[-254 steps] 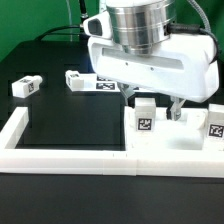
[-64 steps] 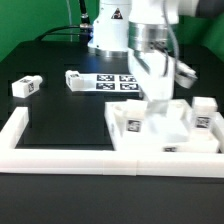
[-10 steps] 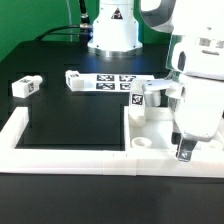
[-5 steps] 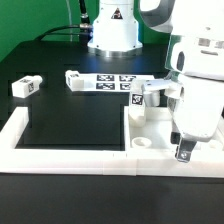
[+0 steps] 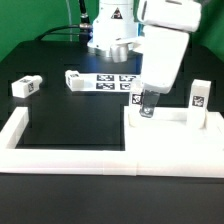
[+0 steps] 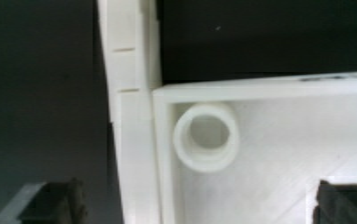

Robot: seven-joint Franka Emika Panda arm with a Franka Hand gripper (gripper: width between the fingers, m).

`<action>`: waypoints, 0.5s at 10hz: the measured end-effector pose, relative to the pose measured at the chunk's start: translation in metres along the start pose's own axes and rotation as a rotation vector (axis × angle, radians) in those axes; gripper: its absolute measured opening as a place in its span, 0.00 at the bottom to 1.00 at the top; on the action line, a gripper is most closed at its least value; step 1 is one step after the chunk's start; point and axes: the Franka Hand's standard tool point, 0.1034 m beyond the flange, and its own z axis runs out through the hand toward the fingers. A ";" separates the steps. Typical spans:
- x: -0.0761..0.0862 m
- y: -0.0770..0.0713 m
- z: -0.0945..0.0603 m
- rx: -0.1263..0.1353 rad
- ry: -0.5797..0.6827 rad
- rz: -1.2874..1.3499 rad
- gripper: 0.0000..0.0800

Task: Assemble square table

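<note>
- Black tabletop with a green backdrop behind it; a low white border wall runs along the front and up the exterior view's left.
- White square slab lies flat in the wall's corner on the exterior view's right, against the front wall.
- One leg stands upright on the slab near its right edge, tag facing the camera.
- Another tagged leg shows partly behind the robot arm, at the slab's far left corner; whether it touches the slab is unclear.
- Two more legs lie apart on the bare tabletop: one far to the exterior view's left, one just beside the marker board.
- In the wrist view the fingers are spread wide and hold nothing, hovering above the slab's edge and the wall, near a round hole in the slab.
</note>
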 end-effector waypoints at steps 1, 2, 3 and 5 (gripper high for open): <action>-0.001 0.003 -0.003 0.009 -0.007 0.016 0.81; 0.000 0.003 -0.002 0.007 -0.005 0.015 0.81; -0.001 0.002 -0.001 0.009 -0.006 0.016 0.81; -0.005 0.000 0.001 0.013 -0.010 0.030 0.81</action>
